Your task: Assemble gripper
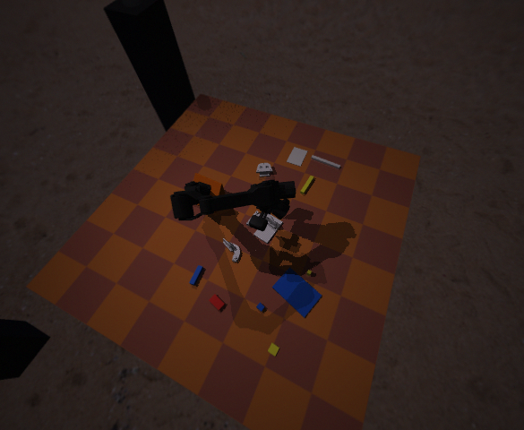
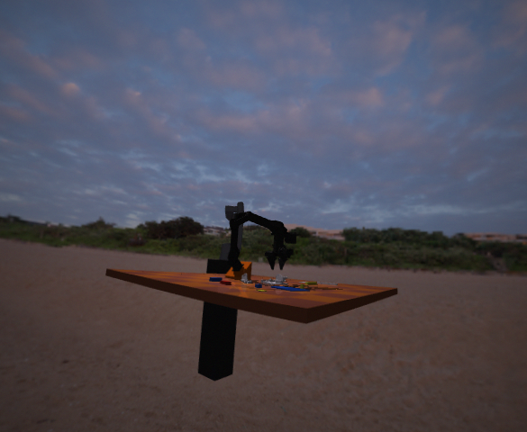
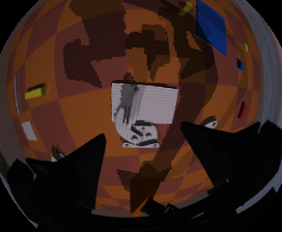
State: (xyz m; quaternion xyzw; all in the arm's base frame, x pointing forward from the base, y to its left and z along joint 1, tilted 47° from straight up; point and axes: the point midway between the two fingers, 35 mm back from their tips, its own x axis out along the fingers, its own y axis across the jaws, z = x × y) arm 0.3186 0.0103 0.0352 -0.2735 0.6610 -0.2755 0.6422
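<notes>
The light-grey gripper base lies flat near the middle of the table. One grey jaw lies over its left part in the wrist view; whether it sits on a pin I cannot tell. The other jaw lies apart on the table, partly behind a finger in the wrist view. The light housing plate, with two dark holes, lies apart on the far side of the arm. My black gripper is wide open and empty above the base, its fingertips clear of the parts.
A blue plate, red block, blue bar and small blue block lie around. A yellow bar, white square and white bar lie beyond the base. An orange wedge stands near the arm.
</notes>
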